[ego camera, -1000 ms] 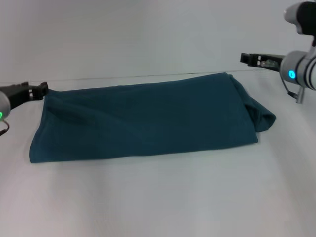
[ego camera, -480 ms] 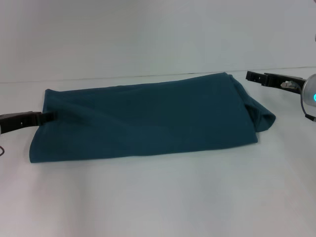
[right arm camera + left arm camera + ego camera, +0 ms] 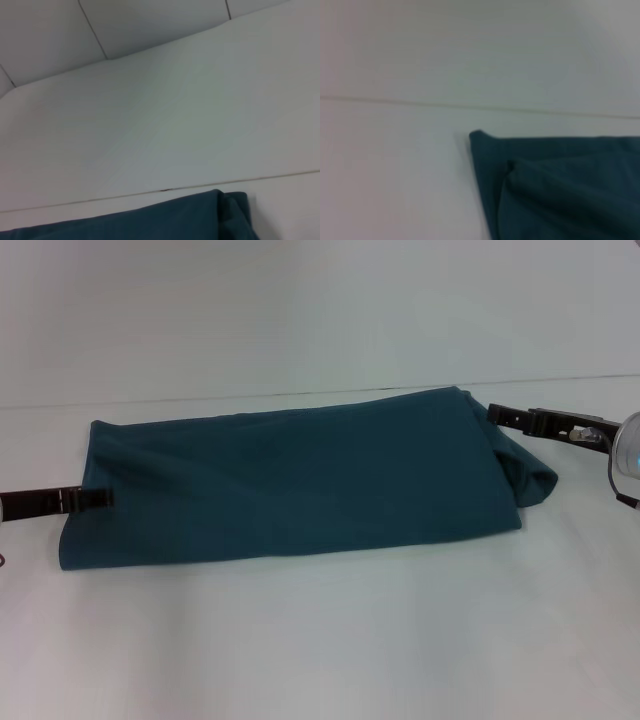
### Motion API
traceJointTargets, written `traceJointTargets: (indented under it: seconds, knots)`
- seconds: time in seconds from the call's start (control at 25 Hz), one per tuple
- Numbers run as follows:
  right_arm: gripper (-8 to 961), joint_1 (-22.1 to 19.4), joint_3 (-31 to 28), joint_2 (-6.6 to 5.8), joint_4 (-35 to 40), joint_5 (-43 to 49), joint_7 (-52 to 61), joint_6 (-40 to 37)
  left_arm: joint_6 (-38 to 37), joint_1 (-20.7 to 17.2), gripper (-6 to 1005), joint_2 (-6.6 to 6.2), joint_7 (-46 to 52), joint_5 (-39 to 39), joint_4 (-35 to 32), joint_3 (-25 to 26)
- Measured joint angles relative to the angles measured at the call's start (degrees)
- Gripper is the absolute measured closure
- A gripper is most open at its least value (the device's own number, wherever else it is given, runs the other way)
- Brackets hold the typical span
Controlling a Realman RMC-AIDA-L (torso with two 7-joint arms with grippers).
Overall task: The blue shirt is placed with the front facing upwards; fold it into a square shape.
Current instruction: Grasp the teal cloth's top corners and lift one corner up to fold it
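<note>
While folded oblong, soft blue shirt (image 3: 300,480), seemingly smooth

Blue shirt (image 3: 300,480), dark teal, folded into long flat rectangle, sleeve bulging at right end

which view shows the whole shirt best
The head view: the shirt lies there entire as a long folded band on the table, edge to edge. The left wrist view catches only one folded corner, the right wrist view only a strip of its edge.

White table (image 3: 320,640) — pale wall (image 3: 300,310) behind
</note>
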State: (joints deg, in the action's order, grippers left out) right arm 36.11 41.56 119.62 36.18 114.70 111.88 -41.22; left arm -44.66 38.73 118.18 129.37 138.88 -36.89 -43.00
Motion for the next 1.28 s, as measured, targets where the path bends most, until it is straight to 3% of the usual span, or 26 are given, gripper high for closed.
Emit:
traceJointTargets:
  seconds: [0.56,0.96,1.16,1.28]
  knots:
    - [88,0.48,0.02,-0.01,-0.08,0.01,0.10,-0.85,4.42,4.09,178,-3.02,0.66,0.89,10.00,-0.07]
    - [88,0.72,0.02,-0.01,-0.29,0.23,0.23,-0.88,4.16,4.67,182,-2.32,-2.35,0.79,10.37,-0.06]
    - [88,0.71,0.02,-0.01,-0.37,0.27,0.42,-0.89,2.97,4.98,304,-1.60,-3.22,0.63,9.79,-0.03]
    - [88,0.59,0.02,-0.01,-0.48,0.26,0.45,-1.01,1.75,5.37,441,-1.63,-3.63,0.61,9.87,0.00]
